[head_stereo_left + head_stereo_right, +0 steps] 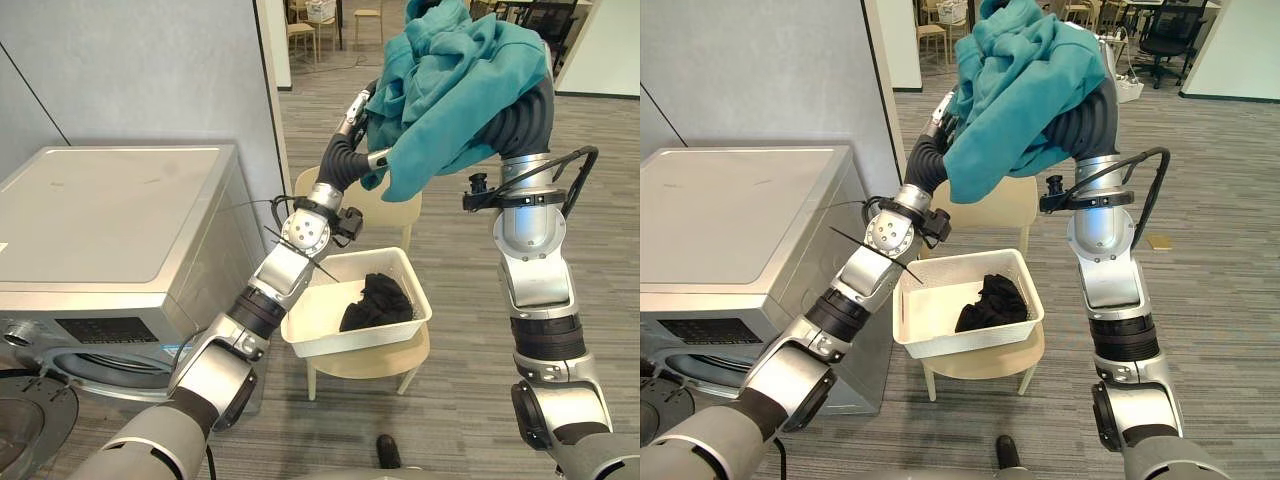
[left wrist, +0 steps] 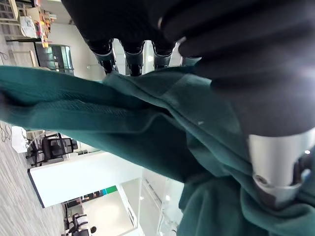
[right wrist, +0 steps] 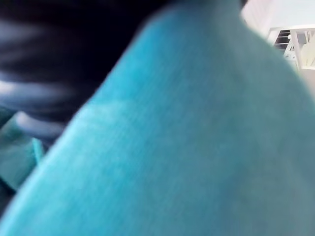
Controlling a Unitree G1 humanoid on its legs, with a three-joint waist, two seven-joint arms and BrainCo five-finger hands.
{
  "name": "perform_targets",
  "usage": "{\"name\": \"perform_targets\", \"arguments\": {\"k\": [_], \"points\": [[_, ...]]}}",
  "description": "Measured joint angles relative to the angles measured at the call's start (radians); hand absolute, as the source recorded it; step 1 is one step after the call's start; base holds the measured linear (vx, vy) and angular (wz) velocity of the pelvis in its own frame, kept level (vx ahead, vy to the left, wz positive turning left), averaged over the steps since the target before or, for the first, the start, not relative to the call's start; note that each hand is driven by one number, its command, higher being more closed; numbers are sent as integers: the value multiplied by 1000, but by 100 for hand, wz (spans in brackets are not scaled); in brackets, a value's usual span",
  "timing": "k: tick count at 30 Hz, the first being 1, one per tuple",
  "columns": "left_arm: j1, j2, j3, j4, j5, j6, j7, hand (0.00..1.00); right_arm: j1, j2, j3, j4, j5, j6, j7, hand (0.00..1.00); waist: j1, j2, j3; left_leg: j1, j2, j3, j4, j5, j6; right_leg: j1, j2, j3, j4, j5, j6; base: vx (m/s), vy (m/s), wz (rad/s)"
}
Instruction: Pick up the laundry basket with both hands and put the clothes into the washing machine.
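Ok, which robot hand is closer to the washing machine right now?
Left. The left robot hand is at the teal garment on the side toward the washing machine; the right robot hand is under the garment's far side, farther off.

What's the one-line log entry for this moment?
teal garment: held aloft | left hand: open, at it | right hand: under it, grip hidden | white basket: on chair beside washing machine | black garment: in basket
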Motion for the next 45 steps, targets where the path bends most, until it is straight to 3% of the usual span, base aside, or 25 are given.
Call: {"name": "perform_targets", "arguments": {"k": [5,6,20,21,26,29,32,38,45], "points": [[-43,-2,-31,14,-11,0,0,0,0,17,23,-1,9,0,2,100,-15,-11,0,0,-1,0,0,0,1,0,-1,1,0,0,1,0,0,0],[-43,-4,-33,15,-20,0,0,100,0,17,27,-3,9,0,6,100,-20,-13,1,0,-1,0,0,-1,1,0,-1,1,0,-1,1,0,0,0],[-67,-20,-82,15,-61,0,-40,100,14,12,28,-2,52,3,18,100,-33,-18,3,-3,-3,0,-1,-1,1,1,-5,-4,-11,0,1,0,0,0],[-74,-20,-85,15,-61,-1,-42,100,14,11,24,-2,58,3,18,0,-33,-18,3,-3,-3,0,-1,-1,1,1,-5,-4,-11,0,1,0,0,0],[-86,-21,-85,14,-60,14,-42,100,64,-12,12,-25,108,1,34,0,-39,-27,5,-3,-2,-2,-2,-2,2,2,-5,-9,-12,0,2,0,0,1],[-86,-12,-83,10,-59,22,-44,100,141,-43,-51,-78,180,-3,97,0,-40,-33,7,-2,-3,-3,-2,-5,2,4,-6,-10,-12,-2,4,0,0,0],[-84,2,-29,-6,-60,27,-43,100,217,-69,-174,-106,254,-21,133,0,-44,-35,7,0,-3,4,-2,-8,3,3,-4,-6,-12,-3,6,0,0,-6],[10,110,150,-108,-78,25,-36,100,357,-136,-521,-117,374,-43,113,0,-54,-34,6,13,1,33,0,-21,2,-1,7,21,-11,-3,6,10,-5,-14],[156,138,260,-232,-78,27,-36,100,507,-144,-649,-161,401,-61,96,0,-50,-28,5,17,4,50,4,-28,0,-4,12,31,-9,-5,8,0,-15,-6]]}}
